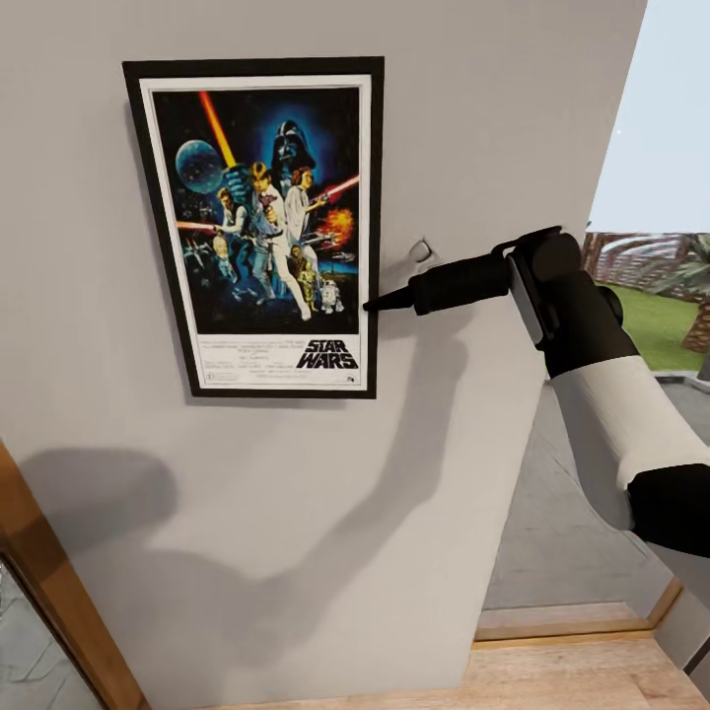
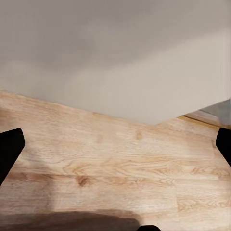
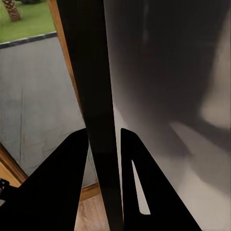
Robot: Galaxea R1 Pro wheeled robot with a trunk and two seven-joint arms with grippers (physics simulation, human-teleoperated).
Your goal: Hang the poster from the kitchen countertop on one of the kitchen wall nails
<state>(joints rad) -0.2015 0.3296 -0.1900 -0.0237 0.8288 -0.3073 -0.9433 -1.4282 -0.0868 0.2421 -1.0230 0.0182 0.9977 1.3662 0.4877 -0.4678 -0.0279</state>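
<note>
Poster (image 1: 266,227) is held upright in front of the wall (image 1: 473,118), long axis vertical, logo lowest; right gripper (image 3: 103,144) is pinching its black right edge.

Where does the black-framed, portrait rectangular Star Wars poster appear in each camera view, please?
Head view: the black-framed Star Wars poster is upper left in front of the light grey wall, with the right gripper at its right edge.
Right wrist view: the poster is edge-on, a dark band between the fingers.
Left wrist view: light grey wall above pale wooden floor.
Shared landmark: the light grey wall.

Grey wall (image 1: 296,513), wood floor (image 2: 115,168), lawn (image 1: 671,325) outside rt.
</note>
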